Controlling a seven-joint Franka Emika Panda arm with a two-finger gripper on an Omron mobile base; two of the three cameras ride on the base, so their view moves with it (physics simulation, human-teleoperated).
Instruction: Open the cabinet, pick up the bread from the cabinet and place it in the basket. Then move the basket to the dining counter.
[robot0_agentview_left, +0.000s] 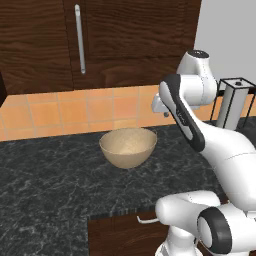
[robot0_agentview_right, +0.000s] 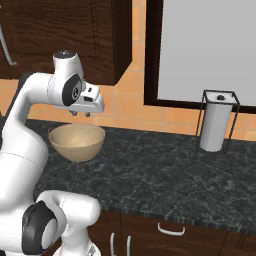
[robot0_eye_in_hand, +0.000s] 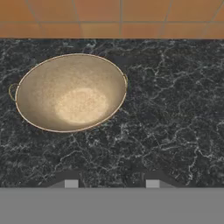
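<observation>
The black counter (robot0_agentview_left: 45, 180) with white veins is the biggest thing here, and it runs across the lower part of both base views. Behind it stands a wall of orange tiles (robot0_agentview_left: 75, 110). Above the tiles hangs the cabinet (robot0_agentview_left: 125, 35) of dark brown wood. Its door is closed and the long silver handle (robot0_agentview_left: 79, 39) stands upright on it. In the right base view a large pale grey panel (robot0_agentview_right: 210, 47) with a dark frame is on the wall to the right of the cabinet.

The white arm (robot0_agentview_left: 220, 145) rises from the base and bends over the counter. Under the counter edge there are dark drawers with small silver handles (robot0_agentview_right: 171, 229).

On the right side of the counter stands a grey cylinder (robot0_agentview_right: 215, 122) inside a thin black wire frame, near the tiled wall and well apart from the basket.

The basket (robot0_agentview_left: 128, 146) is round and tan, with a lighter speckled inside. It sits upright on the black counter, close to the tiled wall, and nothing lies in it. In the hand view it is at the upper left (robot0_eye_in_hand: 70, 92).

The gripper (robot0_eye_in_hand: 111, 183) hangs above the counter, beside the basket and not touching it. Its two dark fingertips (robot0_eye_in_hand: 70, 181) stand apart with bare counter between them, and they hold nothing.
</observation>
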